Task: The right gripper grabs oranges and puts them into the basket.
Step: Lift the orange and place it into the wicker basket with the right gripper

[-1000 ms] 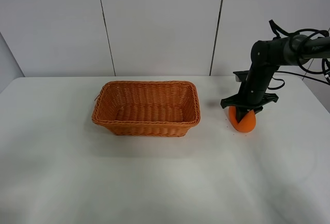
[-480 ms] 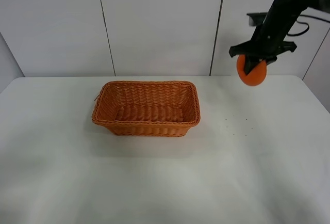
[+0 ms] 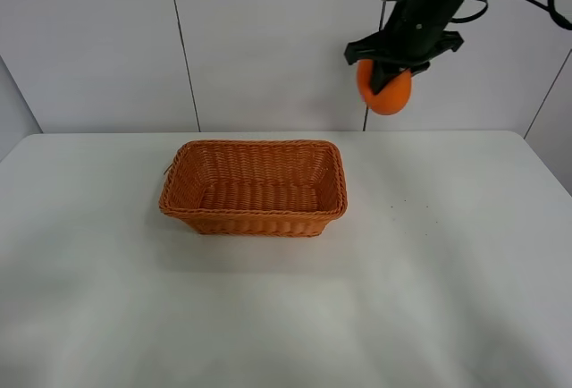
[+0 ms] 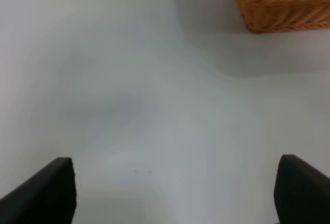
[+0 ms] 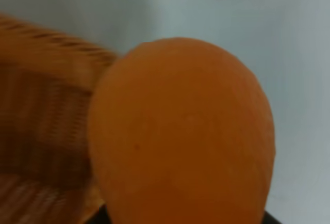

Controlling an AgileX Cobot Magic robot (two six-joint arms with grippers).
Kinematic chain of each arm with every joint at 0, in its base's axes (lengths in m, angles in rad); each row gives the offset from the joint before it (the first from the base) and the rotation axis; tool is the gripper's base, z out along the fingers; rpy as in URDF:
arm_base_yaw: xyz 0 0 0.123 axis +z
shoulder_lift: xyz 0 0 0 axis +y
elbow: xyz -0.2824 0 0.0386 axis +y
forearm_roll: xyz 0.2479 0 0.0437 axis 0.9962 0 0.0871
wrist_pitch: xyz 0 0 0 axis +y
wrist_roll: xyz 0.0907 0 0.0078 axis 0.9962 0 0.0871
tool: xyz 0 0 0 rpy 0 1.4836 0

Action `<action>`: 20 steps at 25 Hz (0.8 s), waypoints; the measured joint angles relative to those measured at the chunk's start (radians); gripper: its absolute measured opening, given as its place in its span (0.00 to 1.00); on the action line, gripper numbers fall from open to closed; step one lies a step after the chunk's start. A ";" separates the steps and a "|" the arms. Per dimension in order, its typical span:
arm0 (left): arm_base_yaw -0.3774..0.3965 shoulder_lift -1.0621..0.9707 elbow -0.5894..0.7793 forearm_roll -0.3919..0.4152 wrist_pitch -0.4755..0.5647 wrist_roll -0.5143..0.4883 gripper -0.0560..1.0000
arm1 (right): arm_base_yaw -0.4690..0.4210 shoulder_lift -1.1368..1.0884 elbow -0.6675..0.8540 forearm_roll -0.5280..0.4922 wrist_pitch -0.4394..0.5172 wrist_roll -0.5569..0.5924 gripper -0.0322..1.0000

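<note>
Nearest the high camera, the front of the white desk [image 3: 268, 316] lay bare and evenly lit. The left hand [image 4: 172, 190] showed only in its own wrist view, hovering high over the desk: its two dark fingertips [image 4: 44, 193] stood wide apart at the edges of that picture, with nothing between them but white surface. A corner of the basket [image 4: 281, 2] showed beyond it, well apart from the fingertips.

Farther back, around the middle of the desk, the woven orange-brown basket [image 3: 259, 221] sat flat with its long side toward the camera and its inside empty.

Beyond and above that, the right hand [image 3: 386, 68] hung high in the air against the pale panelled wall [image 3: 268, 39], pointing down. Its fingers were closed around the orange [image 3: 390, 95], which bulged out below them, well clear of the desk. In the high view the fruit hung to the right of the basket's right end and far above its rim. The right wrist view was almost filled by the orange [image 5: 180, 136], close and smooth, with the blurred weave of the basket [image 5: 41, 105] beside it and white desk [image 5: 289, 53] on the other side.
</note>
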 joint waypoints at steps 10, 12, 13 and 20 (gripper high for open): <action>0.000 0.000 0.000 0.000 0.000 0.000 0.89 | 0.267 0.096 -0.001 -0.018 -0.137 0.008 0.20; 0.000 0.000 0.000 0.000 0.000 0.000 0.89 | 0.291 0.144 -0.003 -0.026 -0.176 0.011 0.20; 0.000 0.000 0.000 0.000 0.000 0.000 0.89 | 0.295 0.173 -0.003 -0.028 -0.196 0.016 0.20; 0.000 0.000 0.000 0.000 0.000 0.000 0.89 | 0.294 0.351 -0.003 -0.047 -0.268 0.057 0.20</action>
